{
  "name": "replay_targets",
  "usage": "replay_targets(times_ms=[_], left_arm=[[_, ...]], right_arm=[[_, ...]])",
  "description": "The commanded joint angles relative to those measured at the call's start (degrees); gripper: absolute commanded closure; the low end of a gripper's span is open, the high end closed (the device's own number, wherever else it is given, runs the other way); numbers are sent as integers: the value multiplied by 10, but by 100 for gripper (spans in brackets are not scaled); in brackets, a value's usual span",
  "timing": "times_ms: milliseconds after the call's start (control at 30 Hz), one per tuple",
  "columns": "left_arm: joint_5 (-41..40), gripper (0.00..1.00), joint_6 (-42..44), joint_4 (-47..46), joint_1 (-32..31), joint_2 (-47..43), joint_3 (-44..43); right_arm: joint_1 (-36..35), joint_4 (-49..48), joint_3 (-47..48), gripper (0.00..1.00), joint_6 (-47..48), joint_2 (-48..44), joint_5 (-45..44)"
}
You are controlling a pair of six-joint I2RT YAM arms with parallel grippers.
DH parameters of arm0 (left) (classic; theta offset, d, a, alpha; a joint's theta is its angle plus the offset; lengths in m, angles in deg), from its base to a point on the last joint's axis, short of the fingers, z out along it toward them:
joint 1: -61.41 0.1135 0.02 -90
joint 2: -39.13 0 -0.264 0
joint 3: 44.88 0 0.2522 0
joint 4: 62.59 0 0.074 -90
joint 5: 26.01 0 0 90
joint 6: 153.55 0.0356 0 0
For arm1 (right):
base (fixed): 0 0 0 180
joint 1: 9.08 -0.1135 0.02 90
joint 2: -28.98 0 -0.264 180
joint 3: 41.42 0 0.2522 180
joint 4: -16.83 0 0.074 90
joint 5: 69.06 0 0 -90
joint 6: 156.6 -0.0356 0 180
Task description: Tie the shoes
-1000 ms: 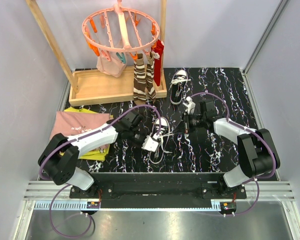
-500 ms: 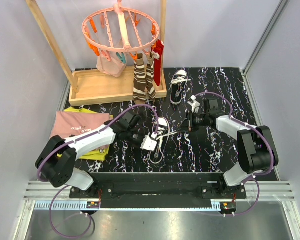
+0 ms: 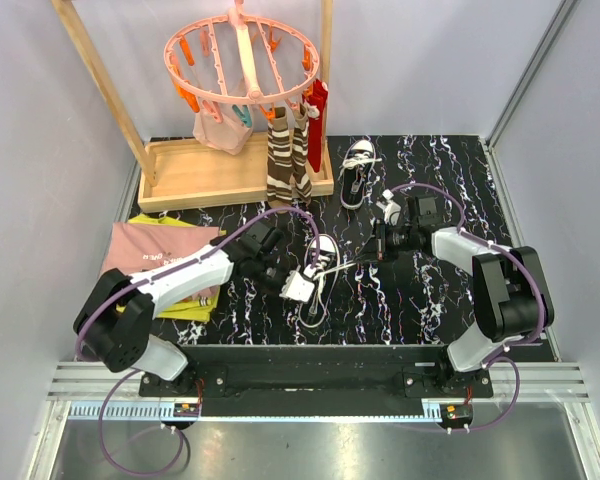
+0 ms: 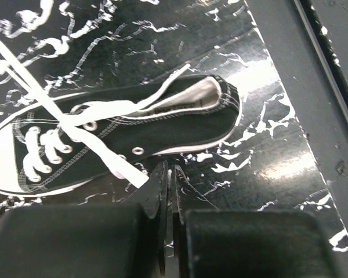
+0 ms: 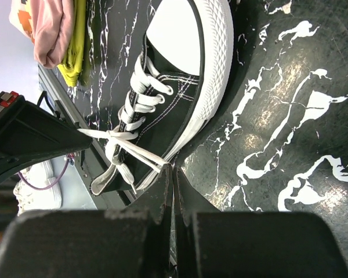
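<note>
A black low-top shoe (image 3: 320, 252) with a white toe cap lies mid-table between my grippers, toe pointing away. My left gripper (image 3: 302, 287) sits at its near left, shut on one white lace (image 4: 98, 145) that runs from the eyelets to the tips (image 4: 169, 171). The shoe (image 4: 162, 124) sits upright on its sole in that view. My right gripper (image 3: 370, 254) is to the shoe's right, shut on the other lace (image 5: 136, 152), which stretches from the shoe (image 5: 174, 75) to its tips (image 5: 173, 169). The laces cross over the tongue. A second shoe (image 3: 357, 168) stands at the back.
A wooden rack base (image 3: 210, 175) with a pink round peg hanger (image 3: 242, 60) stands at the back left; brown striped socks (image 3: 285, 160) hang from it. Folded pink and yellow clothes (image 3: 155, 250) lie at the left. The table's front rail (image 4: 325, 116) runs just in front of the left gripper.
The right wrist has shifted slightly back and to the right, drawing its lace tauter. The left gripper and the shoe have barely moved.
</note>
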Motion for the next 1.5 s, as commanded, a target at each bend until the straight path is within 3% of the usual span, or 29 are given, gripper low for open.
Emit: replay_targets(times_ms=[0, 533, 1133, 1467], left_arm=[[-16, 100, 29, 116, 3, 28, -22], [-37, 100, 80, 198, 0, 84, -69], [-48, 100, 101, 216, -2, 93, -72], [-40, 100, 105, 206, -3, 99, -85]], right_arm=[[17, -7, 27, 100, 2, 12, -45], [18, -8, 39, 100, 3, 36, -73], [37, -13, 41, 100, -10, 42, -104], [36, -26, 52, 100, -21, 51, -31]])
